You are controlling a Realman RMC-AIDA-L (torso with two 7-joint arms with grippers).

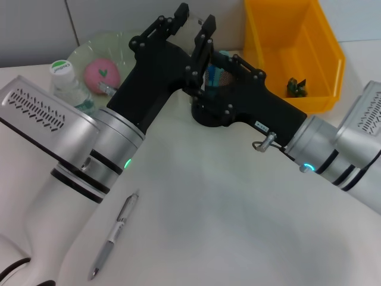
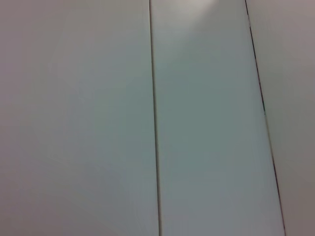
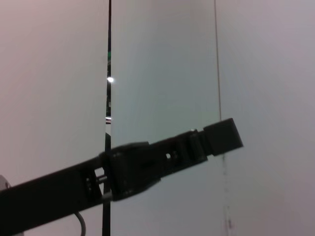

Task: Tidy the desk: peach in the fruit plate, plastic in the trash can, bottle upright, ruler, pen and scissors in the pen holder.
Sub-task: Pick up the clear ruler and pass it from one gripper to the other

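While both arms reach toward the back of the pale surface (image 1: 238, 226), their black ends cross above a dark round pen holder (image 1: 208, 113), which is mostly hidden beneath them. The left pincer (image 1: 193, 18) points up and away with its two fingers spread apart and something clear between them, so it reads as holding it. The right pincer (image 1: 202, 53) sits just over the holder's mouth, where something blue and patterned shows; its fingers are open.

A pink peach (image 1: 101, 74) already rests in the clear green fruit plate (image 1: 128, 39) at the back left. Beside that plate a clear bottle (image 1: 68, 83) with a white and green cap stands upright. A yellow bin (image 1: 324, 59), seemingly the trash can, sits at the back right with a small dark scrap inside.

One silver pen (image 1: 116, 232) lies flat near the front left, well apart from the holder. Judging by this, the pen is the clearest item not yet put away.

Both wrist views show mainly blank wall panels.
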